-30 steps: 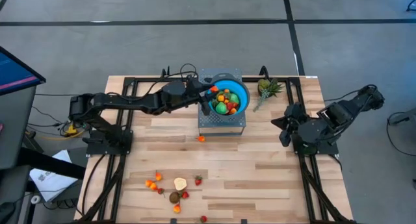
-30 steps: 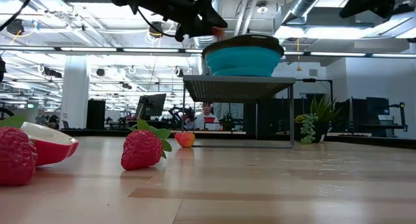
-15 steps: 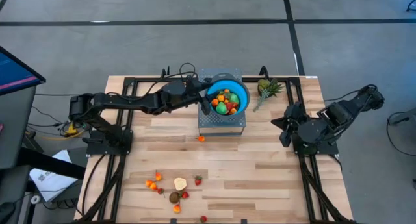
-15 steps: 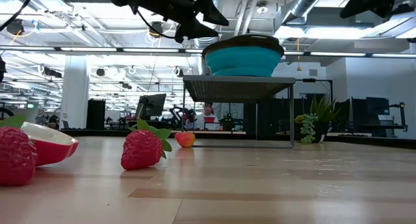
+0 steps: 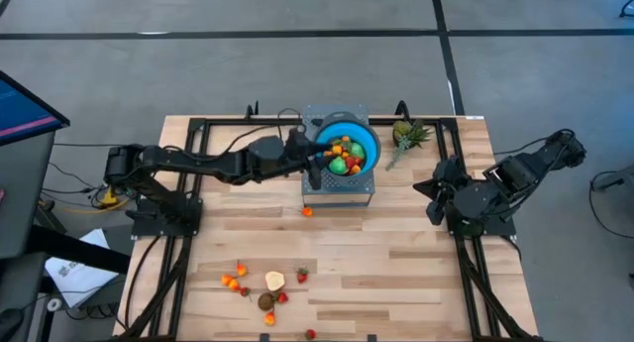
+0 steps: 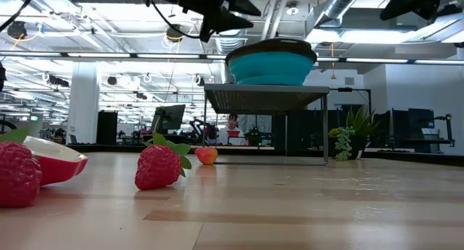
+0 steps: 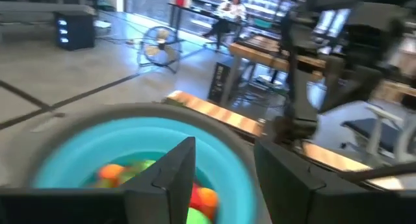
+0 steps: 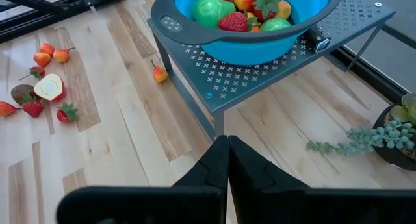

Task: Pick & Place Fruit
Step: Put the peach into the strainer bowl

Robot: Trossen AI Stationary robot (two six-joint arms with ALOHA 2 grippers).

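While the left tool (image 5: 314, 164) hangs at the near-left rim of the blue bowl (image 5: 369, 142), its fingers stand apart with nothing between them, as the left wrist view shows; the bowl sits on a small perforated metal stand (image 5: 337, 188) at the far middle of the table (image 5: 396, 263), and many of the fruits (image 5: 345, 154) already lie heaped inside it; more fruits (image 5: 260, 285) wait in a loose group at the near-left part of the table, and one orange piece (image 5: 307, 211) lies alone just in front of the stand. I judge that the main danger is the rim; if the arm pulls away low, a finger may catch the edge and push the bowl off the stand, or tip it so that the fruits roll out. The heap lies below the rim, but another piece dropped on top may bounce over the side. The single orange piece lies close to the stand leg, which leaves little room for a grasp. The right tool (image 8: 224, 160) rests with its fingers together, holding nothing, at the right side of the table near a small plant (image 5: 408, 136); it should not disturb anything.
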